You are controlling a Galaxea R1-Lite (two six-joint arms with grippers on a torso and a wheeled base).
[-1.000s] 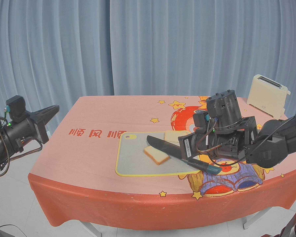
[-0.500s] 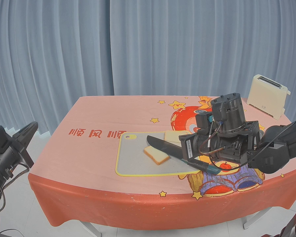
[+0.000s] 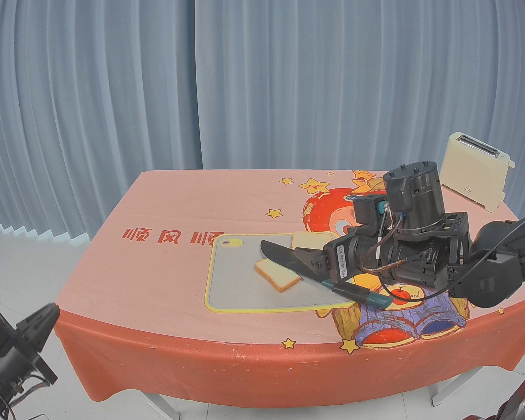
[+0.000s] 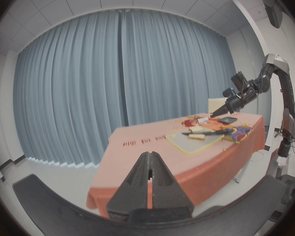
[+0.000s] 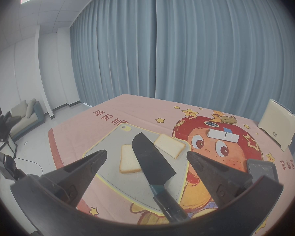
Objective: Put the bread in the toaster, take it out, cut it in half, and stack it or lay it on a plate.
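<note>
Yellow-rimmed cutting board [image 3: 233, 290] by the desk's [image 3: 175, 205] front edge carries both bread halves [image 3: 278, 275]; knife [image 3: 283, 256] laid across it frees the spread right jaws above. Left jaws, pressed together, hang off-desk.

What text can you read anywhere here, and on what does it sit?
Salmon-pink printed tablecloth: three large red characters, too stylised to quote surely.
Cream slot toaster: small dark mark, too small.
White sticker on the black wrist housing: print too small.
Cartoon apple's dark oval tag: blurred.
</note>
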